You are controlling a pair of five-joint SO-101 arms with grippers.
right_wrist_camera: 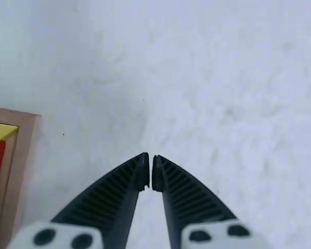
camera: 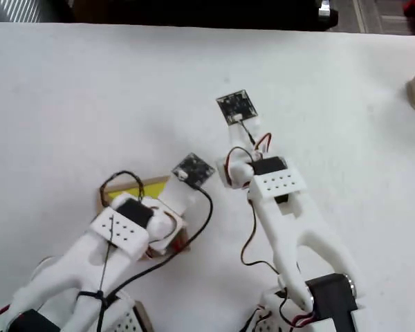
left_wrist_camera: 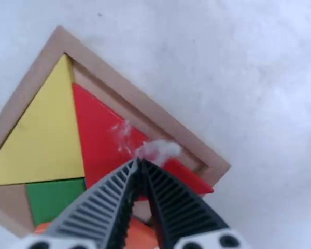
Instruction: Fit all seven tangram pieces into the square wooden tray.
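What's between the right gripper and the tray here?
Only bare table. In the right wrist view, nothing lies between the right gripper and the tray.

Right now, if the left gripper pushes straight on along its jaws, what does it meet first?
Probably the red piece in the wooden tray: the left gripper, jaws shut, points right at it; depth unclear.

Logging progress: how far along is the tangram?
Done: yellow piece and green piece lie in the tray. In hand: the shut left gripper is over the red triangle, whose corner seems to overlap the rim. Left: bare tray floor shows, so pieces remain; right gripper is shut over the table.
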